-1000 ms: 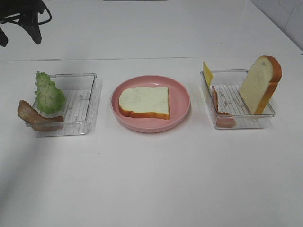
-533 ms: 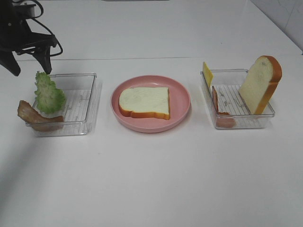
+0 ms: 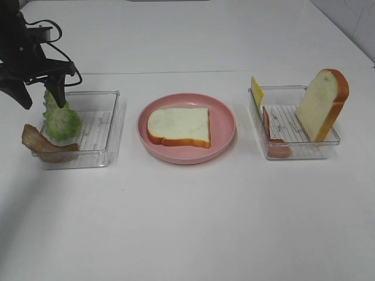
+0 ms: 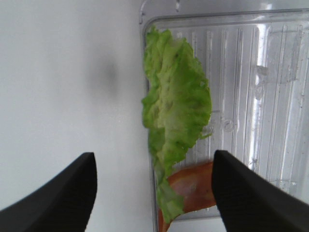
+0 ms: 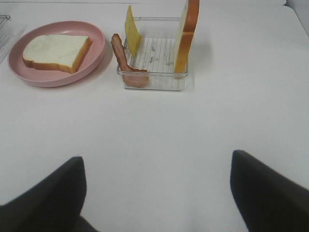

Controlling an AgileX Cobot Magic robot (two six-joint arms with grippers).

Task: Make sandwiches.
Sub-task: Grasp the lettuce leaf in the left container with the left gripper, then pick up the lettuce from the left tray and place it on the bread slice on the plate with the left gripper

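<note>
Because the lettuce [image 4: 176, 106], standing on edge in the left tray [image 3: 110, 126] beside the bacon [image 3: 41, 143], looks light, soft and floppy, we would pinch its upper frill with the left gripper [image 3: 42, 100], spread wide above it; the right gripper [image 5: 157, 157] hangs wide, empty.

Lettuce [image 3: 61, 120] in left tray [image 3: 102, 126], bread [image 3: 179, 126] on plate [image 3: 225, 126], cheese [image 3: 256, 92] in right tray [image 3: 288, 126]

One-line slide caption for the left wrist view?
Open left gripper framing the lettuce at the clear tray's edge, bacon alongside.
</note>
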